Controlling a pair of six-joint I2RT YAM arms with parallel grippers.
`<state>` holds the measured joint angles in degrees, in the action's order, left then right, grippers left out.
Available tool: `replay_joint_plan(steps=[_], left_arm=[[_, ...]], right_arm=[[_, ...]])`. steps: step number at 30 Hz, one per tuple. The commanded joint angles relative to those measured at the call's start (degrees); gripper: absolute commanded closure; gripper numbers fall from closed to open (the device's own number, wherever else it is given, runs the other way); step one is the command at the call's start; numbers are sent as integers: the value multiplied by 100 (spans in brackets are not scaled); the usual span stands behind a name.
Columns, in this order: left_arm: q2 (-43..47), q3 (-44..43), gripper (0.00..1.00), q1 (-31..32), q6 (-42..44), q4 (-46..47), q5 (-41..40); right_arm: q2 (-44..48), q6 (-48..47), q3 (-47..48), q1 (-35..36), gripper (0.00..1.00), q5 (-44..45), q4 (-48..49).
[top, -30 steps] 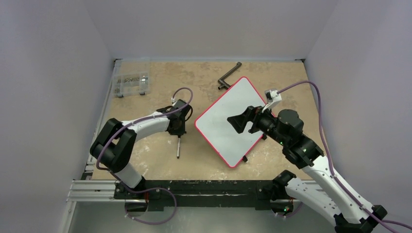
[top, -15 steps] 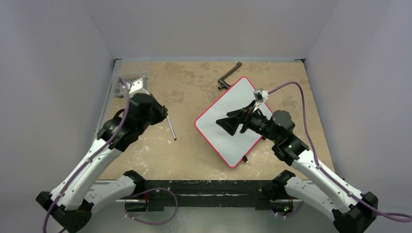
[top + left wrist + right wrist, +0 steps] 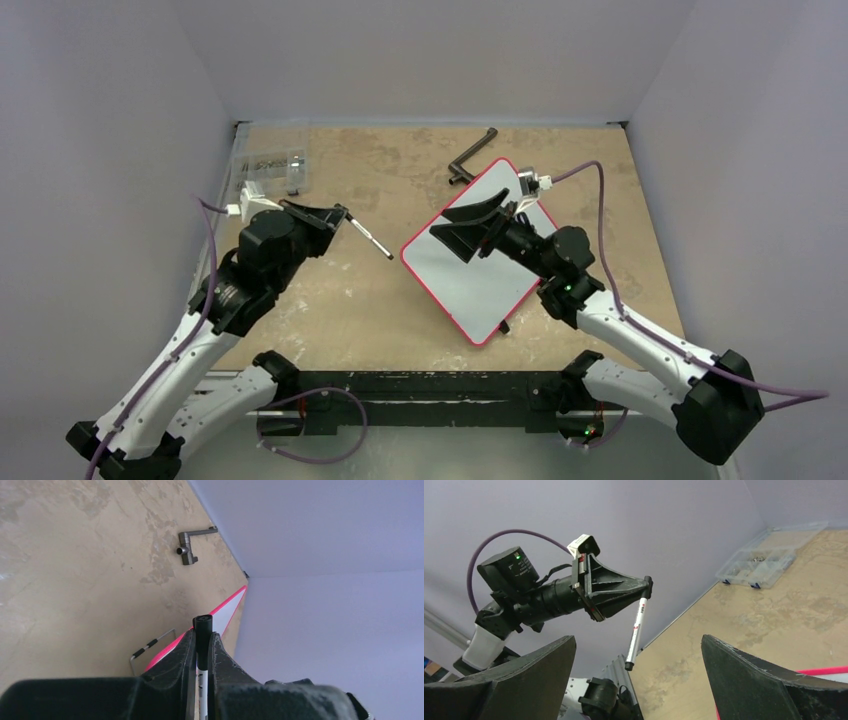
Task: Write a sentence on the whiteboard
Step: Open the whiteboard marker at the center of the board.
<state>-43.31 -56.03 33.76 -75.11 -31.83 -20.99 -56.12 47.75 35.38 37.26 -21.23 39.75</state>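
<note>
Top external view shows me the left end effector [image 3: 340,213] clamped tightly on the marker [image 3: 368,234], which sticks out in the air over the worktop [image 3: 400,310] toward the whiteboard [image 3: 480,285]. My right end effector [image 3: 438,224] hovers above the far left part of this board with its fingers spread fully, and it holds nothing. The whiteboard is propped up at a slant, turned diagonally, right of the middle of the worktop.

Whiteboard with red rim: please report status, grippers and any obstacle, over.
Left gripper shut on slim white black-ended marker, airborne. Right gripper open over red-rimmed pale whiteboard. Board blank. Nothing between marker and board.
</note>
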Motion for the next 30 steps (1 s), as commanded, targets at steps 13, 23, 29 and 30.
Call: replay_joint_plan(steps=[13,23,29,30], left_arm=[[-479,-75,100,170,-2575,951,56],[-526,-240,100,313,-3113,757,-148],[-660,-390,100,355,-3023,736,-157],[-692,-426,100,360,-2996,725,-159]], right_arm=[[-1179,-1979,1015,1098,9,1245,576],[-1785,-2244,1672,1281,27,1750,336],[-1924,-2548,1970,1328,37,1839,-116],[-1935,-2585,2007,1328,39,1854,-192]])
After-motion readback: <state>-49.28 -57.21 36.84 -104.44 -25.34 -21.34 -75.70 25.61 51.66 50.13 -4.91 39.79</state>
